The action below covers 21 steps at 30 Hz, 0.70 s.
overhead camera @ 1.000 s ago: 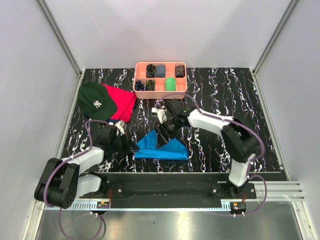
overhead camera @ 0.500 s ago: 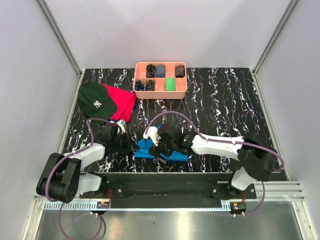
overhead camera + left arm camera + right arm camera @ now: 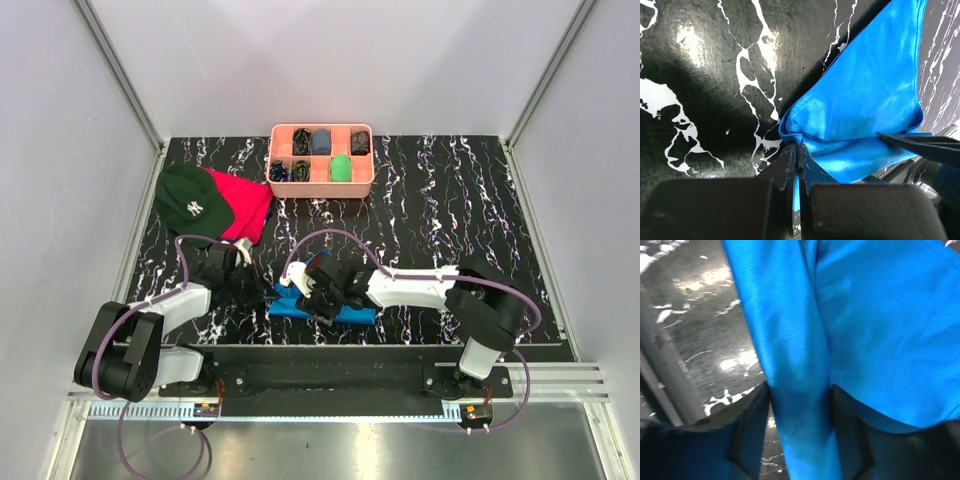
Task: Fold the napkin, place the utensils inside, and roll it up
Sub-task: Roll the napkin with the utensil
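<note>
While left jaws pinch napkin (image 3: 865, 100), right jaws seemingly clamp its fold.

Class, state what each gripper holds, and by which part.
Left gripper pinches the napkin at its bunched corner; right gripper clasps a rolled fold of it.
</note>
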### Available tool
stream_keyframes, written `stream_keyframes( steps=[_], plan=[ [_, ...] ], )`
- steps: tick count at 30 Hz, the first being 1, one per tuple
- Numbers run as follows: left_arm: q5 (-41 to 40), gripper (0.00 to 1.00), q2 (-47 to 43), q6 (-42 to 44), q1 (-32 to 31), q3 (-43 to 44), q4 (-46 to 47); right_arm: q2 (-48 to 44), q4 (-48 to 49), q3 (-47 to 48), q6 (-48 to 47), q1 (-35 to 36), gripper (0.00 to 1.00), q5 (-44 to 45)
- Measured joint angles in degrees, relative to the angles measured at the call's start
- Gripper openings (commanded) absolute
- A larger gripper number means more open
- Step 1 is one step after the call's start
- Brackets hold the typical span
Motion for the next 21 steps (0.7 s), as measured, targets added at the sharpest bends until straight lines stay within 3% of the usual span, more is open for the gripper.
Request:
stream_keyframes(
  steps=[7, 9, 10, 11, 14, 21],
  plan=[
    [0.1, 0.00, 0.1, 0.1, 0.0, 0.2, -0.1, 2.8, -1.0, 1.9, 0.2, 0.0, 0.34, 0.9],
    [0.1, 0.11, 0.1, 0.1, 0.0, 0.2, 0.0, 3.1, -1.7, 2.6, 0.4, -0.1, 0.29, 0.4],
    [0.1, 0.21, 0.1, 0.2, 0.0, 0.2, 0.0, 3.4, -2.2, 3.0, 0.4, -0.2, 0.28, -0.3],
    [-0.1, 0.43, 0.1, 0.5, 0.0, 0.3, 0.0, 3.7, -2.7, 3.4, 0.6, -0.4, 0.26, -1.3],
    [-0.3, 0.66, -0.6, 0.8, 0.2, 1.0, -0.8, 4.5, -3.9, 4.5, 1.5, -2.0, 0.24, -6.3],
    [-5.6, 0.68, -8.3, 1.8, 0.6, 2.1, -5.8, 7.3, -4.9, 6.0, 4.4, -8.6, 0.23, -20.5]
  ],
)
